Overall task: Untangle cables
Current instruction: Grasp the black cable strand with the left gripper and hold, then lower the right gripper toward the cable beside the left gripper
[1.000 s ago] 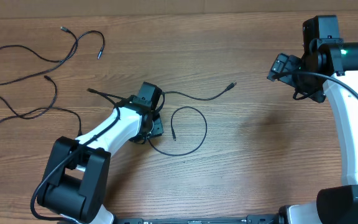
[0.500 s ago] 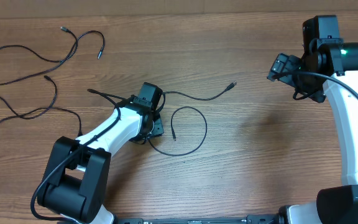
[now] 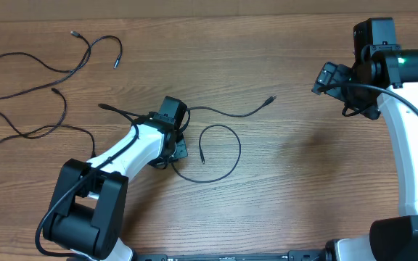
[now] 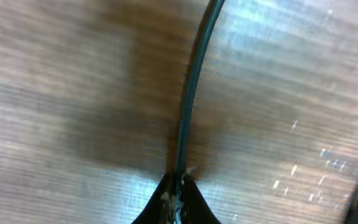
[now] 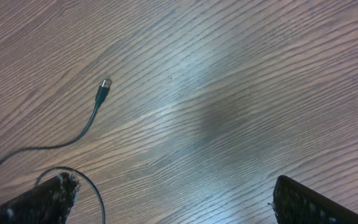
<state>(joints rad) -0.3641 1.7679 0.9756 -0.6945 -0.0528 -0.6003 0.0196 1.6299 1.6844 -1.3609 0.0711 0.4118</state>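
Note:
Several thin black cables lie on the wooden table. One cable [image 3: 227, 114] runs from my left gripper [image 3: 174, 148] to a plug end at the middle and shows in the right wrist view [image 5: 79, 137]. Another cable forms a loop [image 3: 227, 156] just right of that gripper. My left gripper is shut on a cable [image 4: 191, 99], which runs up from its closed fingertips [image 4: 178, 190] in the left wrist view. Two more cables [image 3: 42, 65] [image 3: 27, 130] lie spread at the far left. My right gripper [image 3: 324, 78] is open and empty, held high at the right; its fingers show in the right wrist view [image 5: 173, 199].
A short cable end [image 3: 115, 109] sticks out left of the left wrist. The table's far edge [image 3: 194, 18] runs along the top. Bare wood [image 3: 303, 174] lies between the two arms.
My left gripper has shifted slightly with the cable in it; the cable end by its wrist moved a little left too. The right arm has not moved.

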